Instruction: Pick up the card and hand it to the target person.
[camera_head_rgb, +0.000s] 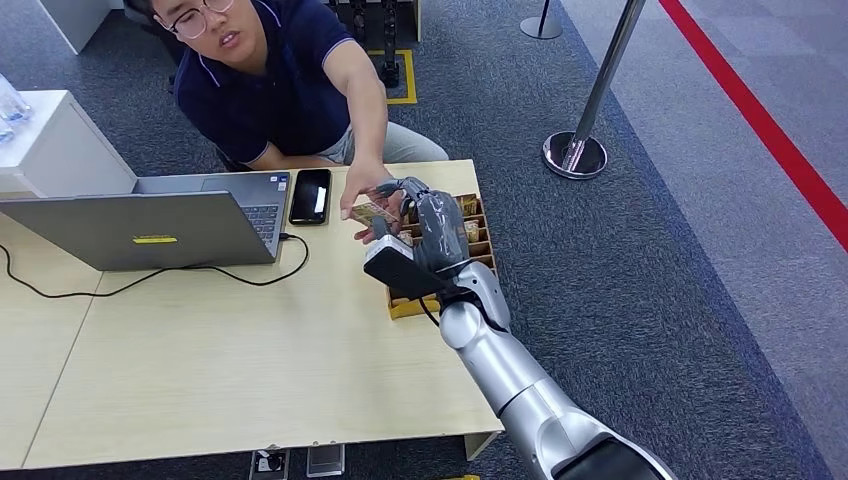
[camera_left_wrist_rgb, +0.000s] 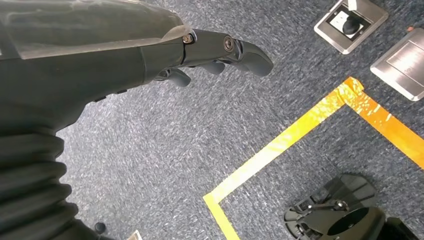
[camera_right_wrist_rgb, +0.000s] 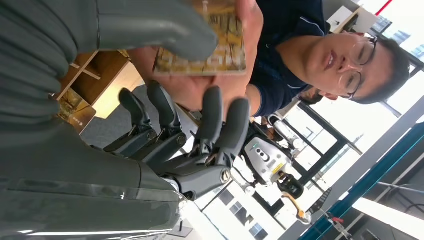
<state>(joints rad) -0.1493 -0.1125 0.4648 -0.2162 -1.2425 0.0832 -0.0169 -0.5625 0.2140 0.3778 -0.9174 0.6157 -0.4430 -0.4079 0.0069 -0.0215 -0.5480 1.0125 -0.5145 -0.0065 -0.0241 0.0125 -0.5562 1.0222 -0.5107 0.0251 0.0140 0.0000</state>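
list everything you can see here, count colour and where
card: 1, yellow-brown print, between the right hand and the person's hand
laptop: 1, grey, open, table's far left
phone: 1, black, beside the laptop
cable: 1, black, across the table from the laptop
wooden tray: 1, brown, compartmented, table's right edge
table: 1, light wood
stanchions: 2, silver, on the carpet
person: 1, navy shirt, behind the table
right hand: grey, at the card
left hand: dark grey, above carpet
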